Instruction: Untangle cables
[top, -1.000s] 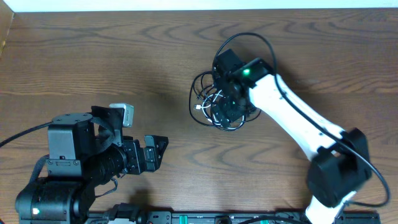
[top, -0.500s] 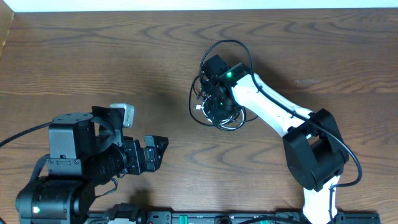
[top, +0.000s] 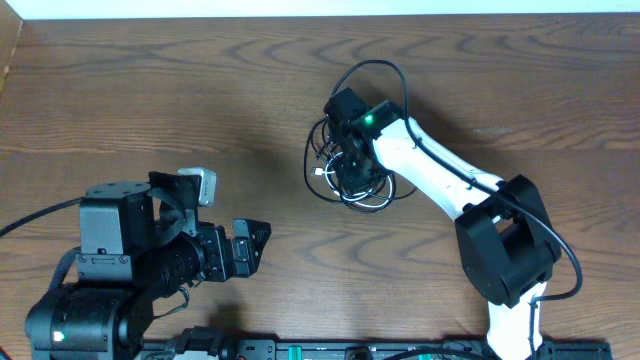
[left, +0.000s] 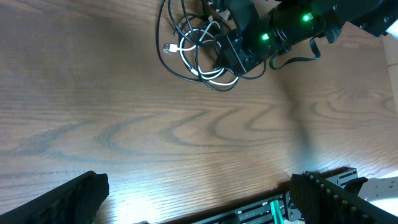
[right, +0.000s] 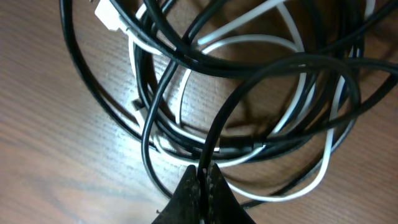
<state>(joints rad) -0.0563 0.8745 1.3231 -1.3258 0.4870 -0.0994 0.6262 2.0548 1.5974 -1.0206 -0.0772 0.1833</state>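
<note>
Glossy black and white plastic-coated cables on matt wood-grain table.

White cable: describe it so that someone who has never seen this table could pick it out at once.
On the wooden table, look at the tangle of cables under the right gripper. The white cable loops among the black ones and ends in a small white plug at the tangle's edge. It is the only pale cord; the rest are black.

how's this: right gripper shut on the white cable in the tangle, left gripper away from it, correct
Wrong cable: the right wrist view shows the right gripper shut on a black cable, not the white cable. The left gripper does sit away from the tangle.
</note>
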